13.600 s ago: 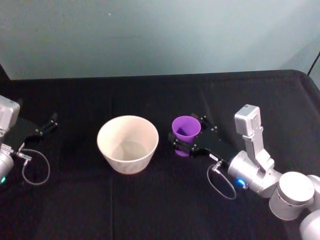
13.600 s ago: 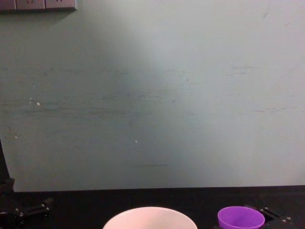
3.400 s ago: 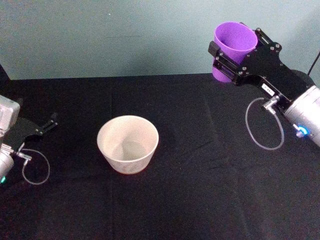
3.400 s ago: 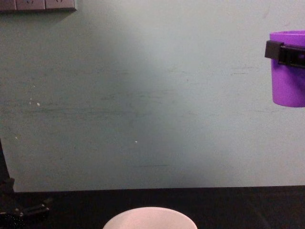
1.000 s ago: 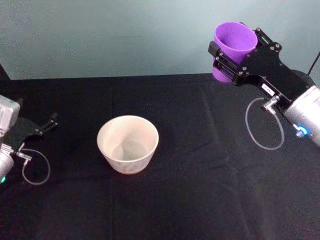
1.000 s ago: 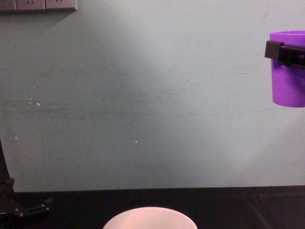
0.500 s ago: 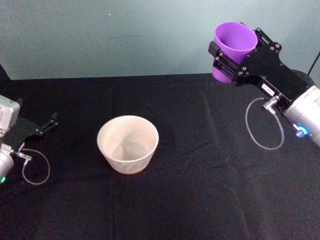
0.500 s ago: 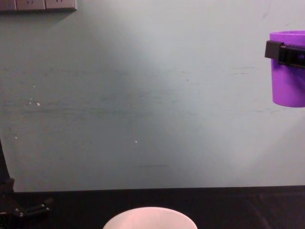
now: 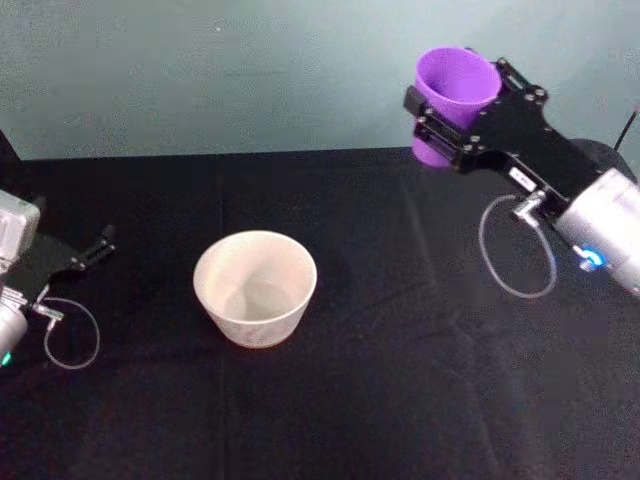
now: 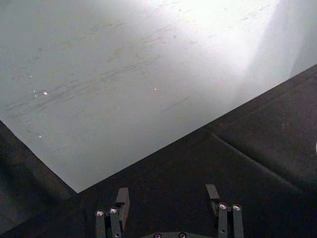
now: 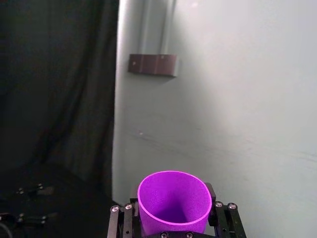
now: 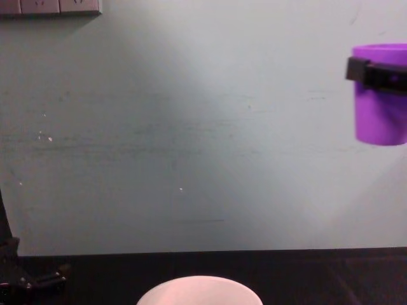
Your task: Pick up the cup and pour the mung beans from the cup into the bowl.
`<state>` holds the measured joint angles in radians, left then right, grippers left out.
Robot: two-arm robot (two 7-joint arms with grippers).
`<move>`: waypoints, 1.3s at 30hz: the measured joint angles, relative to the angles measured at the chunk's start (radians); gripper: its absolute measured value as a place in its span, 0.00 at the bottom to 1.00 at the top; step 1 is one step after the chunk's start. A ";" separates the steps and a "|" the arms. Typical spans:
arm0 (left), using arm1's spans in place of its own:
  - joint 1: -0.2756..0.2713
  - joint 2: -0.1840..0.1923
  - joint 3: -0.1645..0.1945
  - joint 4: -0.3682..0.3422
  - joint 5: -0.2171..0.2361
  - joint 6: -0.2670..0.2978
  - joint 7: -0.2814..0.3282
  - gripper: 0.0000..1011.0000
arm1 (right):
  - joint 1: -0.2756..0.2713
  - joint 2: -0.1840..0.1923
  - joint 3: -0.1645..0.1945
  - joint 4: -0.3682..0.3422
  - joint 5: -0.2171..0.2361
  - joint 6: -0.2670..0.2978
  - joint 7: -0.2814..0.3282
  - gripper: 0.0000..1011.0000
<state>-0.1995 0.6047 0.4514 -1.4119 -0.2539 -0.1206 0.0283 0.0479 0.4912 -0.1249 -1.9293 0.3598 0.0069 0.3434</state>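
My right gripper [image 9: 457,108] is shut on the purple cup [image 9: 456,82], held upright high above the table's back right, well to the right of the bowl. The cup [image 12: 380,117] hangs at the right edge of the chest view with a black finger [image 12: 375,72] across it. In the right wrist view the cup [image 11: 172,201] sits between the jaws with its mouth showing. The mung beans are out of view. The white bowl [image 9: 255,318] stands on the black table, left of centre, and its rim [image 12: 199,287] shows in the chest view. My left gripper [image 10: 167,198] rests open at the table's left edge.
A black cloth [image 9: 400,380] covers the table, with a pale green wall [image 12: 191,127] close behind. Cable loops [image 9: 70,340] [image 9: 515,260] hang by the left wrist and the right wrist. Wall sockets [image 12: 51,6] sit high on the wall.
My right gripper has carried the cup a little to the left, toward the bowl. The bowl and my left arm have not moved.
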 joint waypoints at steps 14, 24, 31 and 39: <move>0.000 0.000 0.000 0.000 0.000 0.000 0.000 0.99 | 0.095 -0.030 -0.086 0.094 0.007 -0.008 0.044 0.74; 0.000 0.000 0.000 0.000 0.000 0.000 0.000 0.99 | 0.216 -0.062 -0.156 0.280 0.009 -0.049 0.093 0.74; 0.000 0.000 0.000 0.000 0.000 0.000 0.000 0.99 | 0.268 -0.080 -0.218 0.392 -0.036 -0.108 0.126 0.74; 0.000 0.000 0.000 0.000 0.000 0.000 0.000 0.99 | 0.304 -0.098 -0.267 0.450 -0.118 -0.122 0.114 0.74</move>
<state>-0.1995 0.6047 0.4514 -1.4120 -0.2539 -0.1205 0.0283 0.3517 0.3929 -0.3914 -1.4792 0.2420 -0.1150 0.4576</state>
